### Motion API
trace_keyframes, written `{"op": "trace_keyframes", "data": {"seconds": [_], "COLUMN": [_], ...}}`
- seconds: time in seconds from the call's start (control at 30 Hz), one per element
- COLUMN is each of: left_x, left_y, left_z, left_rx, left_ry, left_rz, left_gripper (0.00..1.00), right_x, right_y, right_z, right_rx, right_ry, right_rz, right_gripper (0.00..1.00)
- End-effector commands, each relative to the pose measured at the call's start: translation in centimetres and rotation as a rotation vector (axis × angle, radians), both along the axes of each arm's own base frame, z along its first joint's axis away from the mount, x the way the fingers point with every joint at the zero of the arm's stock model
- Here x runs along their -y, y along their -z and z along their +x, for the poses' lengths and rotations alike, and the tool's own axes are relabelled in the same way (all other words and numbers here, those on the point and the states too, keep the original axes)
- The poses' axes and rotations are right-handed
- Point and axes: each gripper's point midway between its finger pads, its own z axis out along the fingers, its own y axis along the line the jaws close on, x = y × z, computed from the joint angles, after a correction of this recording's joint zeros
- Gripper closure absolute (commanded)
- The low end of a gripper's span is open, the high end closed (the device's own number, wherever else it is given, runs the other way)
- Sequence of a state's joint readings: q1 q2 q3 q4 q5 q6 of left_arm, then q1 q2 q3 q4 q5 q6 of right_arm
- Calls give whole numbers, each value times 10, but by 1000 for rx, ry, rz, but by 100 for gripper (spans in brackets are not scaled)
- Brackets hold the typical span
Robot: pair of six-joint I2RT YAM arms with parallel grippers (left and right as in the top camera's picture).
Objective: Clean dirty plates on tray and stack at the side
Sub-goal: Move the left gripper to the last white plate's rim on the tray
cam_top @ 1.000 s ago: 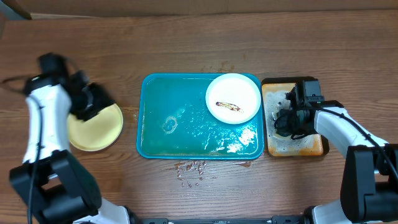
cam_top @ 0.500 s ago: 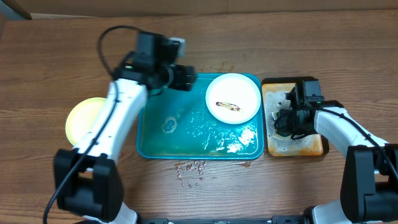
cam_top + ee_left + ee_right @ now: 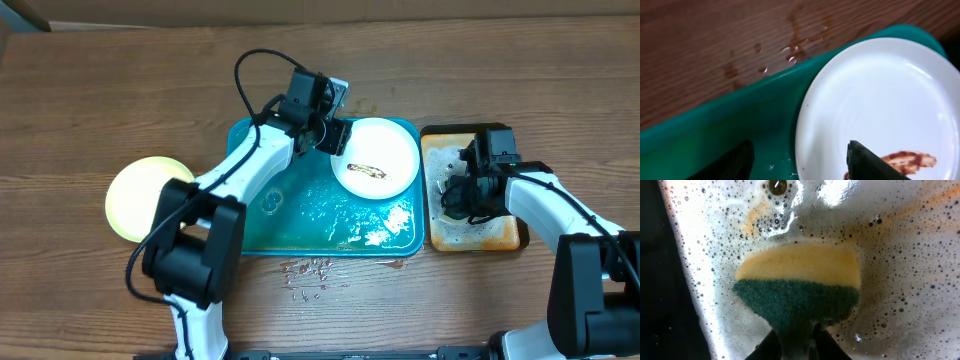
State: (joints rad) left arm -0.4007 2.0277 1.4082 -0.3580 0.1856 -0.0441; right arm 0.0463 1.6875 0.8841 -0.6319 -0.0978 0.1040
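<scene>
Wood-grain table (image 3: 100, 80), wet beside teal tray (image 3: 250, 215)

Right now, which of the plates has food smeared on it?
The white plate in the teal tray, with a brown smear across its middle. The pale yellow plate on the table left of the tray shows none.

A: Plate count?
B: Two showing. One white plate (image 3: 375, 158), one pale yellow plate (image 3: 140, 198). Can't tell if anything's stacked under the yellow one.
A: Trays?
B: Two. One teal tray (image 3: 320, 215), one small orange-brown tray (image 3: 500, 235).
A: Rest?
B: One sponge (image 3: 797, 287). Two arms: left arm (image 3: 250, 165), right arm (image 3: 540, 205).
</scene>
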Motion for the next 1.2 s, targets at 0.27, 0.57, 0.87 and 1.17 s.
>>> {"op": "trace_keyframes", "data": {"seconds": [0.27, 0.57, 0.87, 1.17], "left_x": [-14, -36, -66, -43], "left_y": [41, 60, 64, -6], "left_z": [-12, -63, -132, -79], "left_rx": [-98, -321, -611, -398], "left_ry": [-12, -8, -34, -14], "left_rz": [102, 202, 322, 233], "left_gripper": [77, 96, 84, 63], "right_x": [2, 2, 2, 2], "right_y": [11, 11, 11, 11], "right_z": [-18, -18, -18, -18], "right_rx": [-63, -63, -63, -63], "right_ry": [1, 1, 1, 1], "right_rz": [-9, -9, -9, -9], "right_gripper": [82, 82, 82, 82]}}
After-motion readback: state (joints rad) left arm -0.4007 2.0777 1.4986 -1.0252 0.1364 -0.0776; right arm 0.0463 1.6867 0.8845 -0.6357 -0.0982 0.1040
